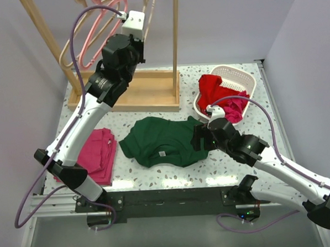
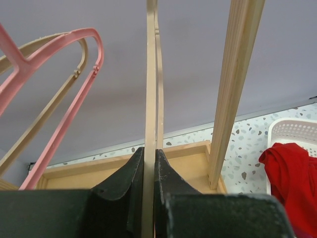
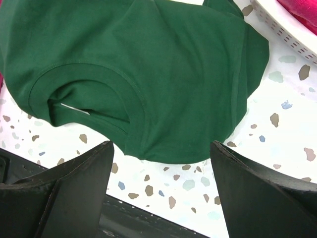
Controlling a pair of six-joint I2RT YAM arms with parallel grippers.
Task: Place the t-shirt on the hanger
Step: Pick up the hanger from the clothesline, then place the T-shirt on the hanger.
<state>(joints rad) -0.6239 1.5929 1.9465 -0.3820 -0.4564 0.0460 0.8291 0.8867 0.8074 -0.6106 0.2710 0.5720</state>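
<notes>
The dark green t-shirt (image 1: pixel 160 140) lies flat on the speckled table, neck toward the near edge, with its white label (image 1: pixel 162 154) showing. My right gripper (image 1: pixel 199 138) hovers at the shirt's right side. In the right wrist view it is open and empty (image 3: pixel 161 148), just over the edge of the shirt (image 3: pixel 163 74) beside the collar. My left gripper (image 1: pixel 140 19) is raised at the wooden rack. In the left wrist view it is shut (image 2: pixel 150 153) on the thin pale-wood hanger (image 2: pixel 150 89), which hangs edge-on between the fingers.
A pink hanger (image 1: pixel 102 32) and a beige hanger (image 2: pixel 44 119) hang on the rack's left side. The rack post (image 2: pixel 235 89) and base (image 1: pixel 147 94) stand behind the shirt. A white basket (image 1: pixel 237 75) holds a red garment (image 1: pixel 213 88). A folded magenta garment (image 1: pixel 97 152) lies at the left.
</notes>
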